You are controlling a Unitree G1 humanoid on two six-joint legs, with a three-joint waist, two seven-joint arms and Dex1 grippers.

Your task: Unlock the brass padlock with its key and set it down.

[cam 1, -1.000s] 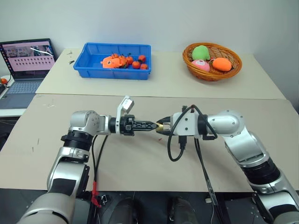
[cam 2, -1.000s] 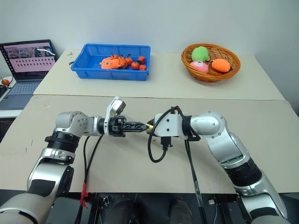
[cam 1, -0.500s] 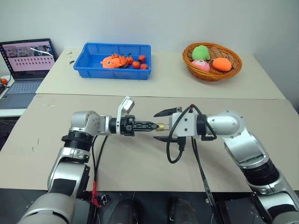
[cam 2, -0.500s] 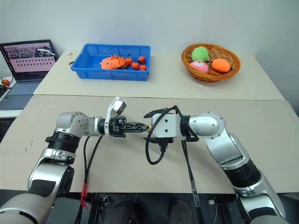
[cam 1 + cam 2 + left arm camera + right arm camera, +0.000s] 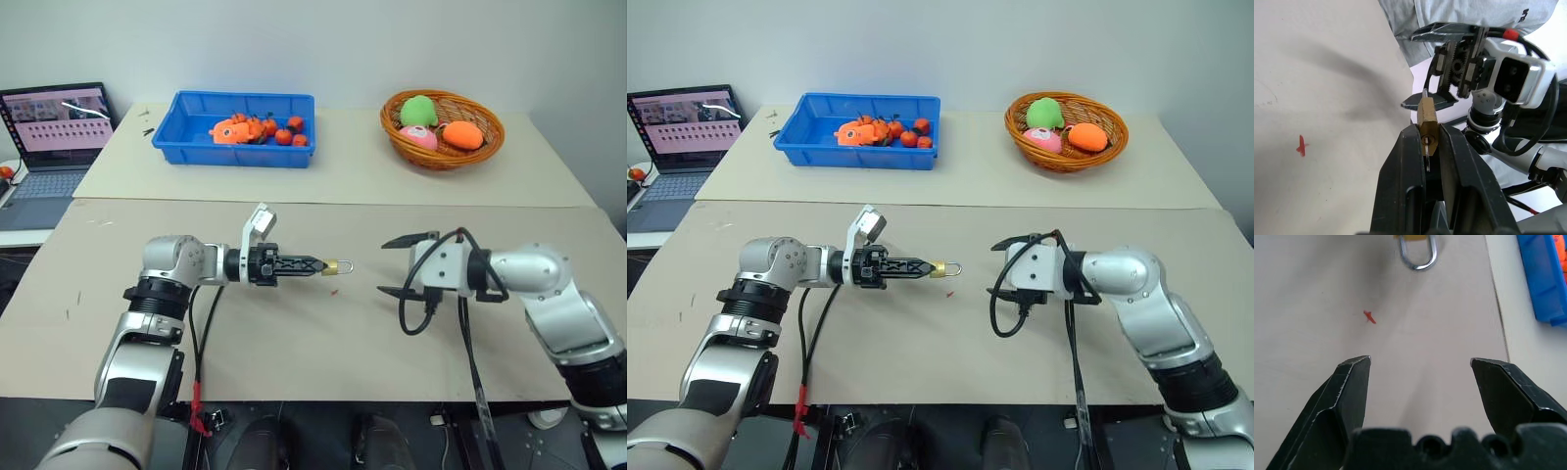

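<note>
From the head, one left gripper (image 5: pixel 315 265) pinches one brass padlock (image 5: pixel 333 266) above the table (image 5: pixel 294 333), while one right gripper (image 5: pixel 397 265) stands well apart, jaws wide and empty. The left wrist view shows one key (image 5: pixel 1426 155) (tiny, silvery) in the padlock's underside between the closed fingers (image 5: pixel 1405 166). The right wrist view shows the shackle and one red mark (image 5: pixel 1369 317).

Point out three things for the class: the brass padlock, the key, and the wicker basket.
brass padlock (image 5: pixel 1427 117), left wrist view, on its golden body.
key (image 5: pixel 1426 155), left wrist view, on the silvery blade hanging from the keyhole.
wicker basket (image 5: pixel 489 143), left eye view, on its woven right rim.
</note>
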